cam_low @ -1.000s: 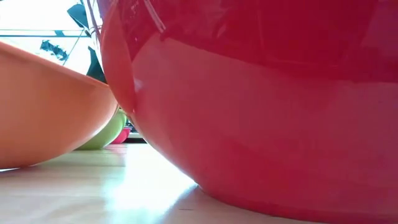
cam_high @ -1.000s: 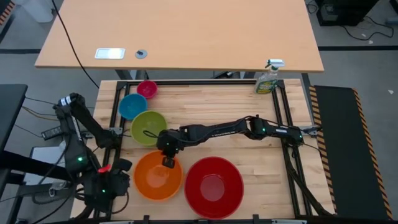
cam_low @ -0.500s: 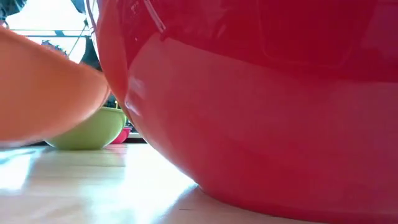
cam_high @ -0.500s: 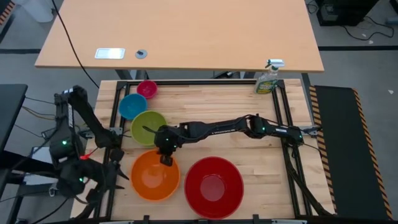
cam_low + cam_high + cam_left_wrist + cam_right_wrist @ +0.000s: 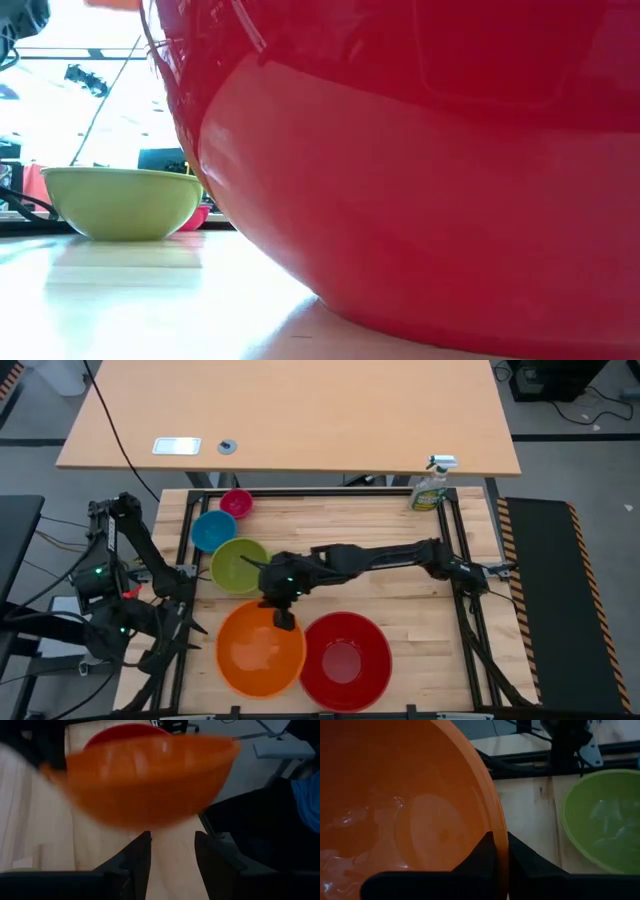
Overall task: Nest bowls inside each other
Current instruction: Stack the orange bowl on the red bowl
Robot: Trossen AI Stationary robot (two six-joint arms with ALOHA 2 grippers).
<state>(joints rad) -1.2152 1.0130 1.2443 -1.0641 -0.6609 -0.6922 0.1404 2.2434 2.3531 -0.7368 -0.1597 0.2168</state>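
My right gripper [image 5: 283, 617] is shut on the orange bowl [image 5: 260, 650], which hangs in the air near the table's front edge, just left of the large red bowl [image 5: 345, 660]. The red bowl stands on its base and fills the low view [image 5: 420, 170]. Behind them the lime green bowl [image 5: 238, 565], the blue bowl [image 5: 213, 530] and the small pink bowl [image 5: 237, 503] stand in a row toward the far left corner. My left gripper [image 5: 172, 865] is open and holds nothing, off the table's left edge, facing the orange bowl [image 5: 150, 780]. My right gripper pinches the orange bowl's rim [image 5: 496, 827] on its far right side, one finger inside the bowl and one outside. The fingers slant down from the table's far right. The bowl is lifted clear of the table, its opening up.
A green spray bottle [image 5: 432, 485] stands at the table's far right corner. A dark metal frame [image 5: 460, 550] runs round the table's edges. The right half of the tabletop is bare wood [image 5: 400, 610].
My right gripper has risen with the orange bowl, lifting it off the table and carrying it a little toward the near edge and the red bowl. My left arm has shifted slightly toward the table's far side and gone up.
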